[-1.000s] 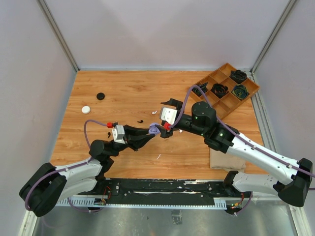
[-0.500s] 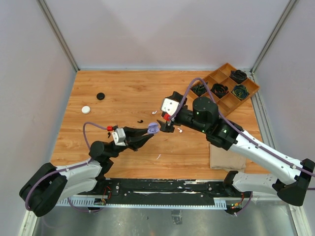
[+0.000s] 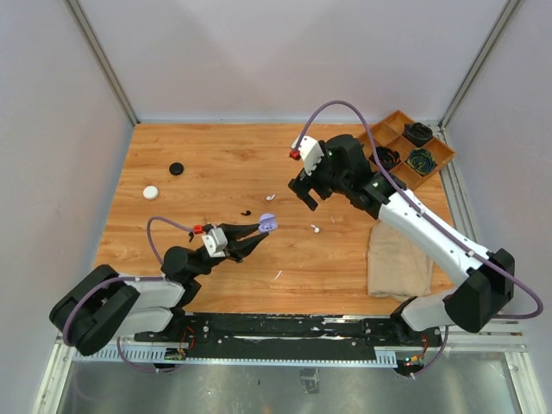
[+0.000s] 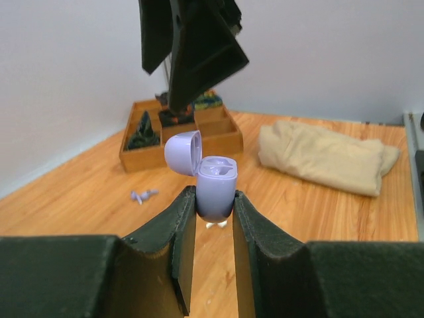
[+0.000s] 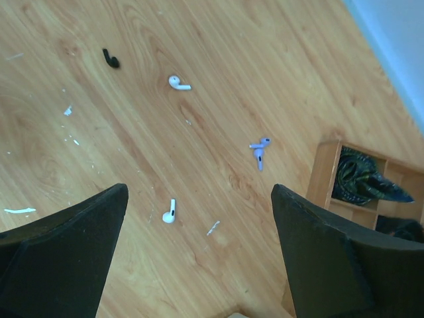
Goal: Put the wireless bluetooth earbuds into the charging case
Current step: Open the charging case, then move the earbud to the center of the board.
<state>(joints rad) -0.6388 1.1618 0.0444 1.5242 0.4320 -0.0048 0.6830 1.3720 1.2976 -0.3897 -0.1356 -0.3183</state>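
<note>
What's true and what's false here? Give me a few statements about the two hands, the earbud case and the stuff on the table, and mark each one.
1. The left hand grips the lavender charging case. True.
2. The case's lid is closed. False: it is flipped open.
3. The right hand is open and holds nothing. True.
4. The beige cloth lies inside the wooden tray. False: it lies on the table, beside the tray.
5. A lavender earbud lies loose on the table. True.
</note>
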